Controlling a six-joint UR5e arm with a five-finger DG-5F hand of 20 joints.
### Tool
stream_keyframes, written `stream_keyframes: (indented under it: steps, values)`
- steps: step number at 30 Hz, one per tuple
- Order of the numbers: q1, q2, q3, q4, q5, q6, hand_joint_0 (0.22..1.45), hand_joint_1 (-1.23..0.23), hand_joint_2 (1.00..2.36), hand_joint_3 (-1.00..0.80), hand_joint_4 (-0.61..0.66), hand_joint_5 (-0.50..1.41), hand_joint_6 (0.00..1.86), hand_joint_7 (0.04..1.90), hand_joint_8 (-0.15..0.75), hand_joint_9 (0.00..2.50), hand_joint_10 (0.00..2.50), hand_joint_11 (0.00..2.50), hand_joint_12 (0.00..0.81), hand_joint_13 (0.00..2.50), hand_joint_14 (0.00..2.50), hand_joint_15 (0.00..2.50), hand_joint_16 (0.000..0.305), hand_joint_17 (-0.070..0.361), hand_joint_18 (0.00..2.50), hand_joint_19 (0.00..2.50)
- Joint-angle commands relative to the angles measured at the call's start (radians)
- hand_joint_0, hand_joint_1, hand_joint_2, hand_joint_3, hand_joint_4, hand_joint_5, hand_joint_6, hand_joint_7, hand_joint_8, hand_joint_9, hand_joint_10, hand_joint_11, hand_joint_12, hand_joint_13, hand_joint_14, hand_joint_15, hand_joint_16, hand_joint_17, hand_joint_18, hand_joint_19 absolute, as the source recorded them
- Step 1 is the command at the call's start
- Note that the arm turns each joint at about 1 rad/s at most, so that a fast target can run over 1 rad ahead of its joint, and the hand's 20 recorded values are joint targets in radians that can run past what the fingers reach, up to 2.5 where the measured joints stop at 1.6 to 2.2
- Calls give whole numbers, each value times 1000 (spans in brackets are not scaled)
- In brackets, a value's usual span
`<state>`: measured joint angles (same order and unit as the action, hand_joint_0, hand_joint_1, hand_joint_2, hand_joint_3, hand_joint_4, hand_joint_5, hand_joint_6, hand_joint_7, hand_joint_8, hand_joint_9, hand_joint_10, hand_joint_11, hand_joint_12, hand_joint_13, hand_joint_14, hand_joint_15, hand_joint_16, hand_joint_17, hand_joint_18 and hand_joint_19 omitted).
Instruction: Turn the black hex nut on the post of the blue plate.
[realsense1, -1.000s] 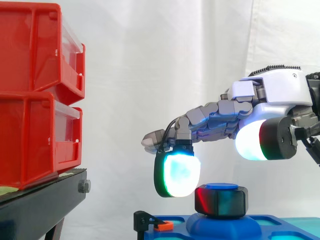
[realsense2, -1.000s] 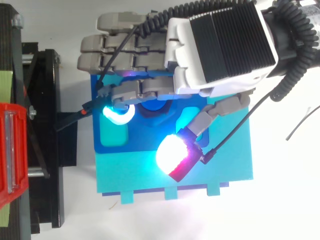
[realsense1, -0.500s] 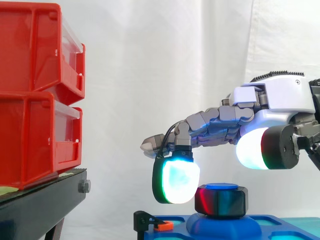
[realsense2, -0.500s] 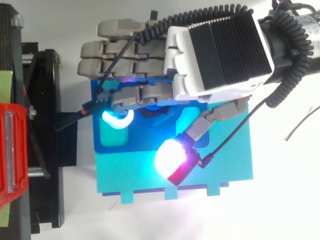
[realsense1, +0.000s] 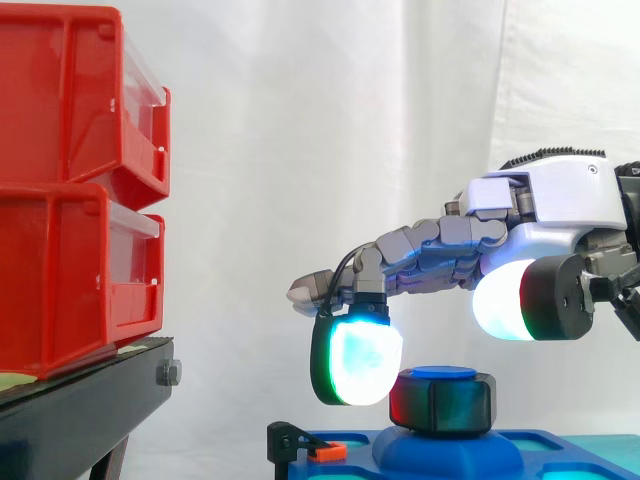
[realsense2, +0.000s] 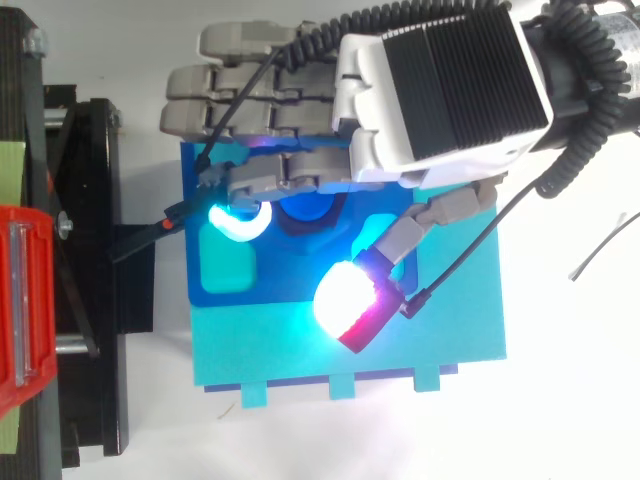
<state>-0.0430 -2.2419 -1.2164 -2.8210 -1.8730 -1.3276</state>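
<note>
White curtain behind. Hand (realsense1: 545, 200) hangs over the blue plate (realsense1: 570, 447), fingers apart, holding nothing. Its cyan fingertip pad (realsense1: 358, 362) has edged right, now just beside the black hex nut (realsense1: 443, 400) on the post. Judgement: pinch is imminent; turning not started.

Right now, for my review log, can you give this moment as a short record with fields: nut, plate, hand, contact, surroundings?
black hex nut: seated upright on the post
blue plate: flat under the post
hand: open, palm higher than the nut, fingers stretched toward the bins
fingertip pad: one bent down, glowing cyan-white, level with the nut on its bin side
thumb pad: higher than the nut, clear of it
contact: the bent pad does not touch the nut
surroundings: two stacked red bins on a black stand
</note>
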Motion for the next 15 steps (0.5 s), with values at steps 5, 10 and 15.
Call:
stream_keyframes:
  steps: [5,10,15]
  values:
    - [-14,1,0,3,-17,-5,473,-320,1000,-500,198,-219,502,1074,230,118,0,33,362,113,0,34,56,127,0,85]
    - [-20,1,0,5,-18,-5,473,-321,1000,-500,196,-219,502,1074,229,116,0,33,362,113,0,36,57,128,0,85]
    - [-28,1,0,6,-29,-10,473,-321,1000,-500,199,-219,502,1074,229,116,0,32,361,112,0,38,57,127,0,91]
